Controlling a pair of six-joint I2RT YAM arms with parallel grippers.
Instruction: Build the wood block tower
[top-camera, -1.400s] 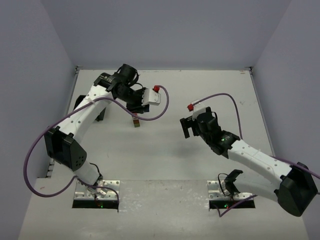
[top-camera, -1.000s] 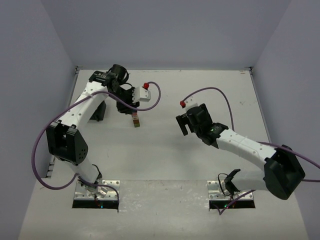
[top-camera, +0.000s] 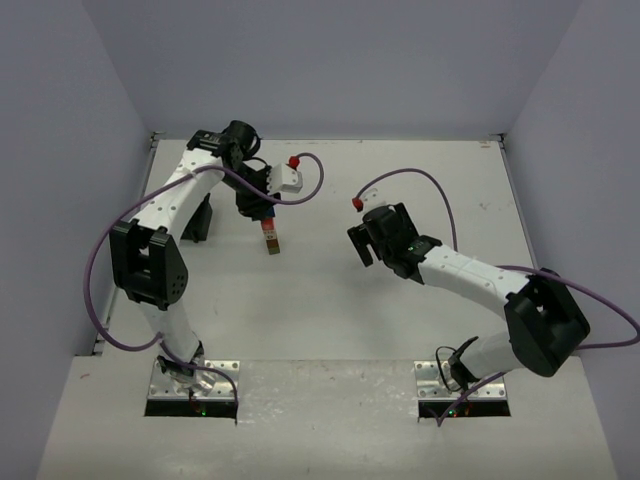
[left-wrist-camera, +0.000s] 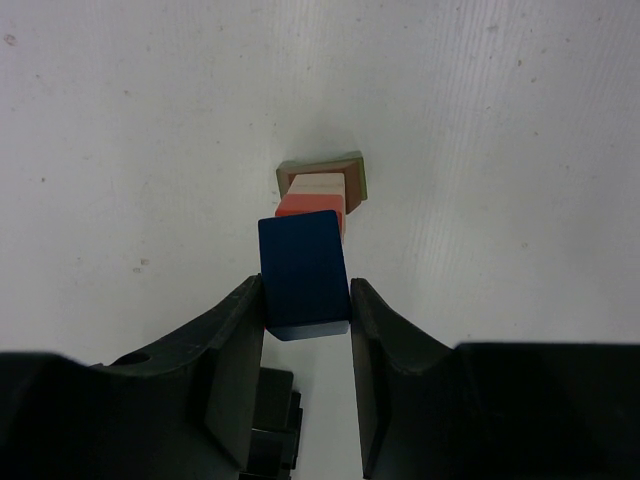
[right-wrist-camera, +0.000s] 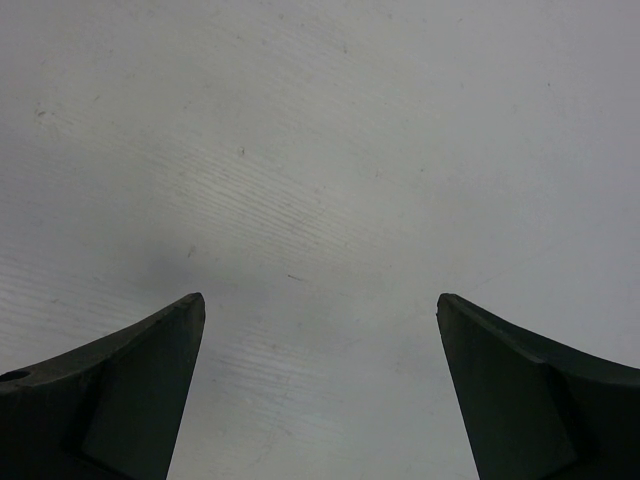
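Wood block tower: partial stack on the surface, olive-green base, tan above it, red cube uppermost; sits just ahead of and beneath my left claw
Left claw: clamped on the blue wedge, held above the stack, just short of the red cube
Right claw: jaws spread wide, nothing between them
Step in hand: capping
Next move, by my judgement: ease forward, centre over red, lower, release gently
Markings: none legible
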